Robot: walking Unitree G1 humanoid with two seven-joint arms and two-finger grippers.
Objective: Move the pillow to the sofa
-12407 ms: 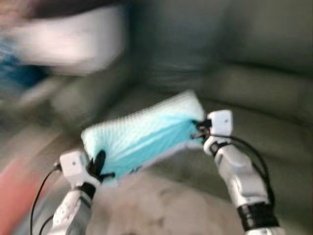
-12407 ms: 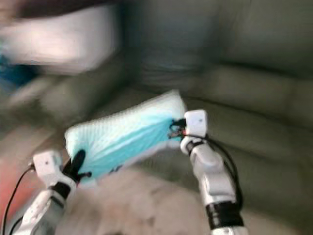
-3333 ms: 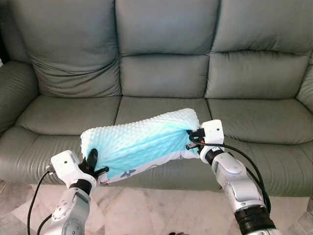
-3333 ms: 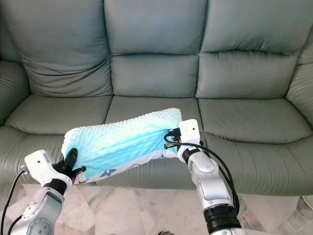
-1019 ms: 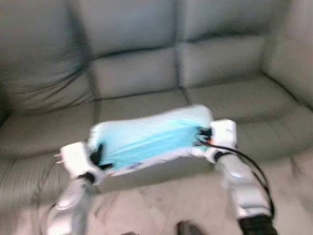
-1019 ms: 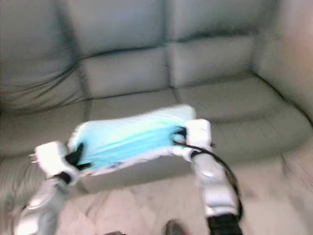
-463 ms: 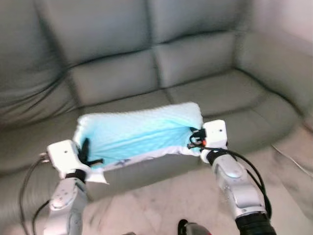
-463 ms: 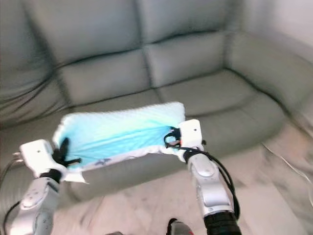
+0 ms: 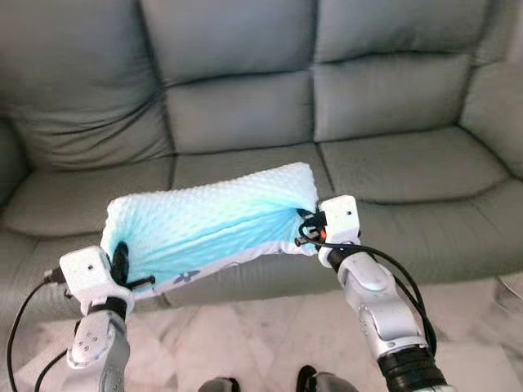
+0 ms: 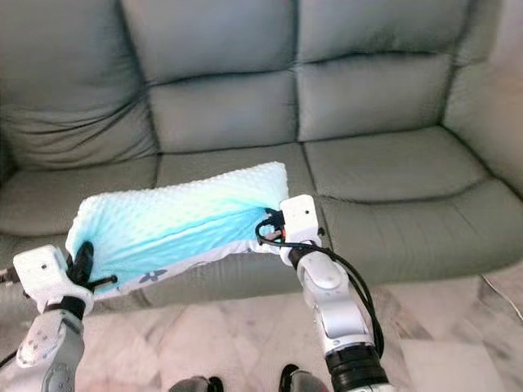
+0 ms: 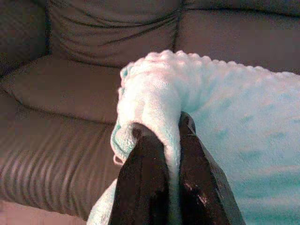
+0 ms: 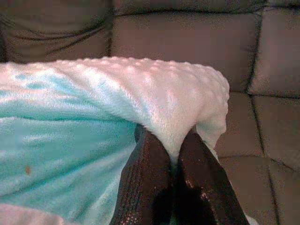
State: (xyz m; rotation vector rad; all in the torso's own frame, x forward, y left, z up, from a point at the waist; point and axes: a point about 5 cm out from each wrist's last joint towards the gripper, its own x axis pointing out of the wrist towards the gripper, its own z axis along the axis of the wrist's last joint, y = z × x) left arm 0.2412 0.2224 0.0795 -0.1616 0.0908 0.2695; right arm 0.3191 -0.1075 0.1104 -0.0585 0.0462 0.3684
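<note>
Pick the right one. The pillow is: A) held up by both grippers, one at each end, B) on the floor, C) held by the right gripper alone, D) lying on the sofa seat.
A: the left gripper and right gripper each pinch an end of the pillow, held up in front of the sofa; the wrist views show both sets of jaws shut on its fabric.

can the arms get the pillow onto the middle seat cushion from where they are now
Probably yes. The left gripper and right gripper each pinch an end of the pillow, held in the air just in front of the sofa, and nothing lies on the middle seat cushion behind it.
</note>
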